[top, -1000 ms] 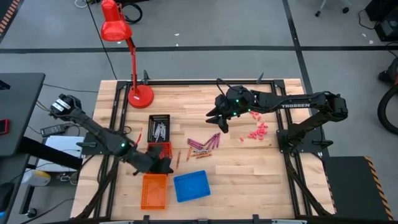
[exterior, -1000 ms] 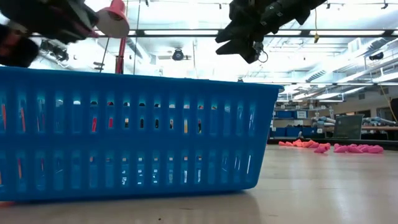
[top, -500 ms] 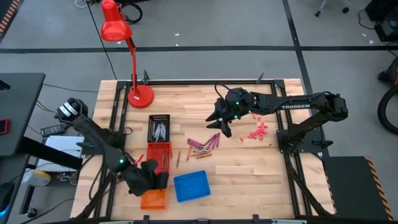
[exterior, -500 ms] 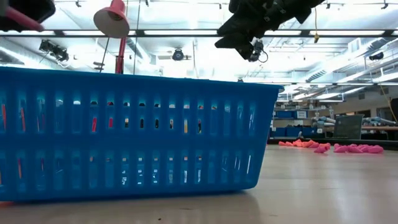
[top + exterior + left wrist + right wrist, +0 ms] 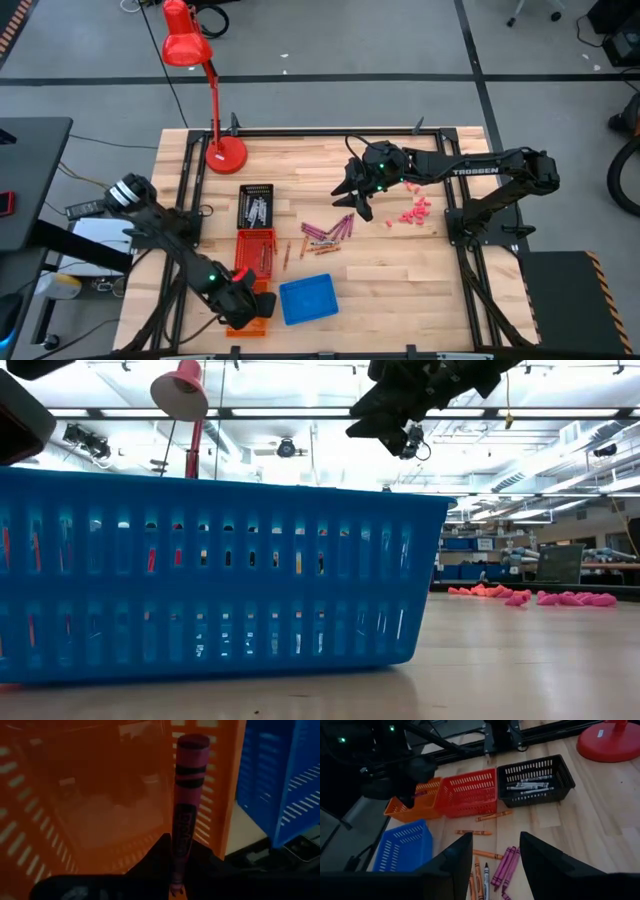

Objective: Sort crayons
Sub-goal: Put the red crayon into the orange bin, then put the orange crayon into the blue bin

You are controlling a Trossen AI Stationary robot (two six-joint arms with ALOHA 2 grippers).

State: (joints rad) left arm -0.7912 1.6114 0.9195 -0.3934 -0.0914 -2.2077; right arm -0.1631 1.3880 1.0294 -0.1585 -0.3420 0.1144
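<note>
Magenta crayon (image 5: 184, 810) is clamped between the fingers of the left gripper (image 5: 175, 870), long axis running straight out from the jaws, free end pointing into the orange basket (image 5: 100, 810). In the high view the left gripper (image 5: 243, 305) sits over that orange basket (image 5: 262, 322) at the table's front edge.

Loose crayons (image 5: 328, 232) lie mid-table in a rough cluster: magenta ones side by side, several brown-orange ones (image 5: 490, 815) lying singly at varied angles near the baskets.

Right gripper (image 5: 352, 195) hangs above the table just beyond this cluster, fingers (image 5: 452, 865) partly open, holding nothing.

Containers: black basket (image 5: 256, 205) holds grey-silver crayons (image 5: 527, 785); red basket (image 5: 255, 250) adjoins it; blue basket (image 5: 307, 298) stands beside the orange one, contents not discernible.

A scatter of small pink bits (image 5: 413, 212) lies toward the right side.

Surface is a light wooden table (image 5: 400, 270) with a red desk lamp (image 5: 190, 50) at the far left corner. The room behind shows ceiling strip lights and shelving.
</note>
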